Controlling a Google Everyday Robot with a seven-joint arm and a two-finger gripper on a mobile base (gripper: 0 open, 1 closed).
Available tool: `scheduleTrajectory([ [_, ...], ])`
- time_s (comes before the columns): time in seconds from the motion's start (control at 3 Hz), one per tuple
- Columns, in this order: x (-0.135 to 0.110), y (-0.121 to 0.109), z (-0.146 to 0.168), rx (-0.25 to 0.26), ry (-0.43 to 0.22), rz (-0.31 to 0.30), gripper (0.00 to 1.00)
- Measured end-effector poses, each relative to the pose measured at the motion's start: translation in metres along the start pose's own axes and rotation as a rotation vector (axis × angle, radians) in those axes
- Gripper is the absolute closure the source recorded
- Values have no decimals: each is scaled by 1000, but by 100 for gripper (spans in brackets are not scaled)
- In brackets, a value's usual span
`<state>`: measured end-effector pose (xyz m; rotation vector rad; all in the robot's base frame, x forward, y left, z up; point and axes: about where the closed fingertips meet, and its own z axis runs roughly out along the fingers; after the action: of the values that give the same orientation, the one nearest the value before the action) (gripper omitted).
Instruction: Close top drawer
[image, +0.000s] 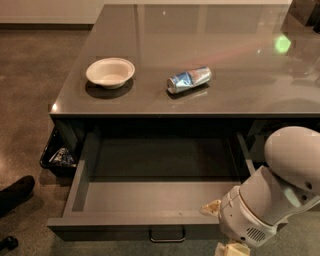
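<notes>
The top drawer (150, 197) is pulled far out from under the grey counter (220, 30). It is a wide, shallow grey box with nothing inside, and its flat front carries a small bracket handle (166, 234) at the bottom edge of the view. My white arm (272, 195) fills the lower right, over the drawer's front right corner. My gripper (231, 248) shows as two cream fingers, one over the drawer's front rim and one at the bottom edge, just right of the handle and in front of the drawer face.
A white bowl (110, 71) and a crushed blue and silver can (189, 79) lie on the counter. A black bin (57, 156) with wrappers sits under the counter at the left. A dark shoe (15, 192) rests on the floor at the far left.
</notes>
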<state>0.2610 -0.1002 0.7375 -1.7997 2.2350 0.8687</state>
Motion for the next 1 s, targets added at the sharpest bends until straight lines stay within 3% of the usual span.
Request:
scheduleTrajectory([
  [0.67,10,3,12,-29,-1,14,0],
  [1.0,26,19,32,-56,-21,38,0],
])
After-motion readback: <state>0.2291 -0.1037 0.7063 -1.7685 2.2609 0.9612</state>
